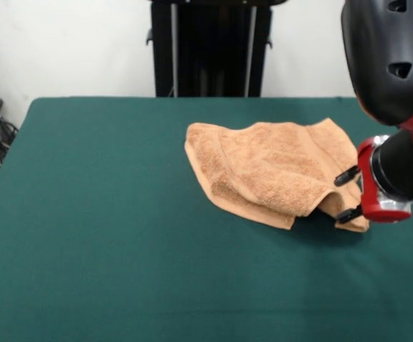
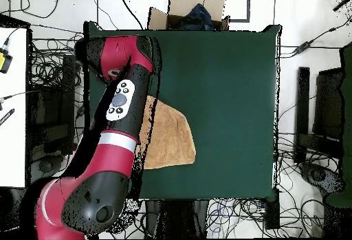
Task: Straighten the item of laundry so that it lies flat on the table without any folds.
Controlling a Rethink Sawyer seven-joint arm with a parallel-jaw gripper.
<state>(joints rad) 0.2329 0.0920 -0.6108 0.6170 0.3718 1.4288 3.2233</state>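
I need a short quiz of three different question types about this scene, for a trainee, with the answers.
1. True or false: the towel lies flat in a single layer on the table.
2. Multiple choice: in the front view, the end effector is at the towel's A) left edge, B) right edge, C) far edge.
3. Fill in: in the overhead view, the towel is partly hidden under the ____.

Key: 1. False, an upper layer is folded over a lower one. 2. B. 3. arm.
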